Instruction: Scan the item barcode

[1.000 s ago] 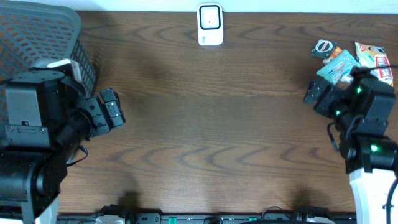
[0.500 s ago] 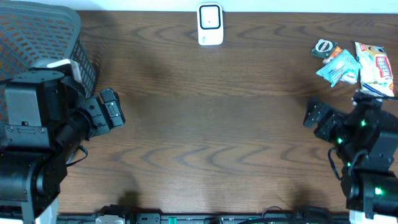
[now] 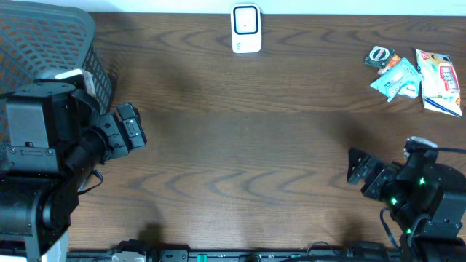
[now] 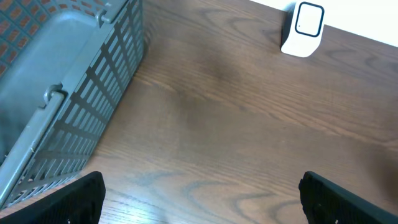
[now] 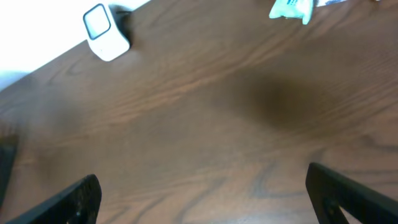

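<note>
Overhead, the snack packets (image 3: 439,73) are lying at the desk's (image 3: 255,145) far right corner, well apart from the scanner (image 3: 246,29).

Left wrist: the left pincer (image 4: 199,208) is gaping wide, holding nothing.

Right wrist: the right pincer (image 5: 202,202) is gaping wide, holding nothing.

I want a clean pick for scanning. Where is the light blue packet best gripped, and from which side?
Probably the near left corner of the light blue packet, from above on its open side: it lies flat, and the white snack bag crowds its right edge.
</note>
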Action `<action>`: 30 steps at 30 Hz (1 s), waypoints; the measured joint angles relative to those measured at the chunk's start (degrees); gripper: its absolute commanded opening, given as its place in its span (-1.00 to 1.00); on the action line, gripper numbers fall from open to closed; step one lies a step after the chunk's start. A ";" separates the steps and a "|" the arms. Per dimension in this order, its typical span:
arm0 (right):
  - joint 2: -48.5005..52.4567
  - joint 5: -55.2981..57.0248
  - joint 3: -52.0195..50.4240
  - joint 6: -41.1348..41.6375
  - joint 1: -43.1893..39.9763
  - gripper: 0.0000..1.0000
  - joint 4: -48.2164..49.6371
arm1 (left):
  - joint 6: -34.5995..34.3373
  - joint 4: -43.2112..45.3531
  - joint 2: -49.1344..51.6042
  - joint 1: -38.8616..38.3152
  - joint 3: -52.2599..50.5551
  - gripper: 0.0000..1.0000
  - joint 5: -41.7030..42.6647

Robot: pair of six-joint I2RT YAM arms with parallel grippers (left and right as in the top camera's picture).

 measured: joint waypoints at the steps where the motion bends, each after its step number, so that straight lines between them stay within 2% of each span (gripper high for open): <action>1: -0.02 -1.33 -0.02 0.00 0.04 0.99 -2.12 | 0.00 0.00 0.00 0.00 0.00 0.96 0.00; 13: 0.04 -7.50 -0.22 0.92 0.96 0.99 -18.99 | 0.00 0.02 0.00 0.00 0.00 0.95 0.00; 30: -0.59 -2.38 -1.25 -3.52 3.85 0.99 -9.66 | 0.00 0.02 0.00 0.00 0.00 0.95 0.00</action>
